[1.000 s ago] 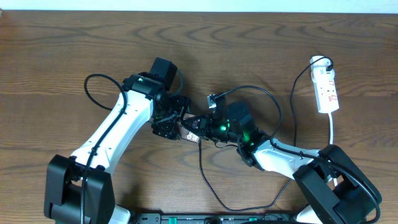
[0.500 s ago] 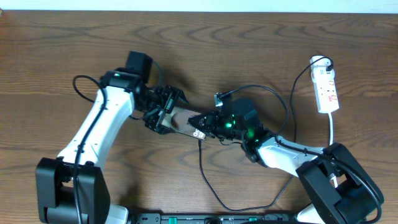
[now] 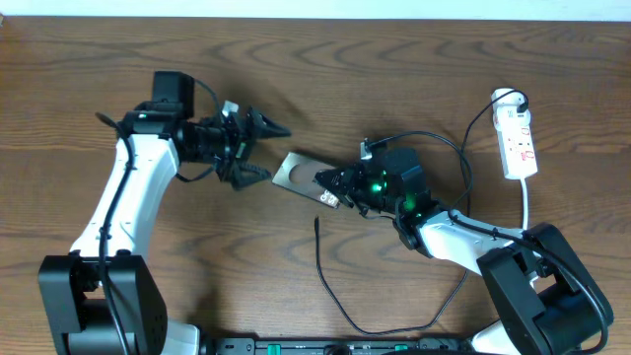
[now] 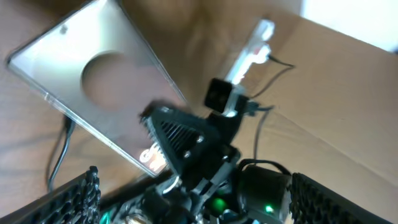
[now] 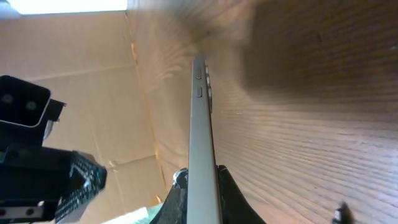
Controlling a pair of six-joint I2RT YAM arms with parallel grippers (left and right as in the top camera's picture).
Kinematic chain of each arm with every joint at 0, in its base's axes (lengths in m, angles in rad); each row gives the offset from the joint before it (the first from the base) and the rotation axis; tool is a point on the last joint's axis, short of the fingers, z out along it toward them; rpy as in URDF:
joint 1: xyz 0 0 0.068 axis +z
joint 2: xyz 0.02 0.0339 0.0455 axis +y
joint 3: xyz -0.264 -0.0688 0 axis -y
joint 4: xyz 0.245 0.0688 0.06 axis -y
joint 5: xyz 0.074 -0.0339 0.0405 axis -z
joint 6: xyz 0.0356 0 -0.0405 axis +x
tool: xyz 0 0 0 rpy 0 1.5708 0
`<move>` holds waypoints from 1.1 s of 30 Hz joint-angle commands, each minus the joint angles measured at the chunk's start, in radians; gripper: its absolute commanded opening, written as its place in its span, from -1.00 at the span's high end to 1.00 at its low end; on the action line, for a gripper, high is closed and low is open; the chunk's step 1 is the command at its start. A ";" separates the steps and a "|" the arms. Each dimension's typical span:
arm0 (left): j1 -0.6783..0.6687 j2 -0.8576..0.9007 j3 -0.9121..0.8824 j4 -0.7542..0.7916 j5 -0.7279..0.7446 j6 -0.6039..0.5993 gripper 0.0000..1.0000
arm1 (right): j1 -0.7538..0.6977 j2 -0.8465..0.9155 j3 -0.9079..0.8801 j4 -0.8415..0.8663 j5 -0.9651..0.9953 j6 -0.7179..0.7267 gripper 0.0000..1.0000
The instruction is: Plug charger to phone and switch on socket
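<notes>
R claw (image 3: 331, 190) is clamped down on the phone (image 3: 299, 170), pinching one short end btw both fingers. In R wrist view the phone shows edge-on w/ two side buttons, one finger on each face. The rest of the phone sticks out ahead of R claw, pointing toward L claw. Can't tell whether the free end touches the table (image 3: 414, 59) or is tipped up.

L claw (image 3: 279, 154) is spread wide & holds nothing. It sits just off the phone's free end, no contact. In L wrist view the phone is straight ahead & a bit to one side, w/ R claw gripping it beyond.

Charger cable (image 3: 318, 261): its plug tip (image 3: 315, 223) lies loose on the table near R claw, on the robot-base side, apart from the phone & not inserted. From there the cable runs back toward the base, loops under R arm & climbs to the power strip (image 3: 519, 143).

The power strip is well apart from R claw, out past R arm's elbow, w/ a black plug (image 3: 519, 99) at its far end & a white cord (image 3: 529, 209) trailing back. Switch state: can't tell.
</notes>
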 commanded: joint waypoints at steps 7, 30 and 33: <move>0.081 -0.022 -0.122 0.164 0.089 0.054 -0.85 | -0.008 0.001 0.013 0.190 0.094 0.108 0.98; 0.095 -0.022 -0.512 1.167 0.071 -0.563 -0.95 | 0.113 0.001 0.013 0.277 0.308 0.549 0.98; 0.089 -0.022 -0.512 1.184 0.056 -0.569 -0.95 | 0.150 0.001 0.013 0.280 0.349 0.616 0.98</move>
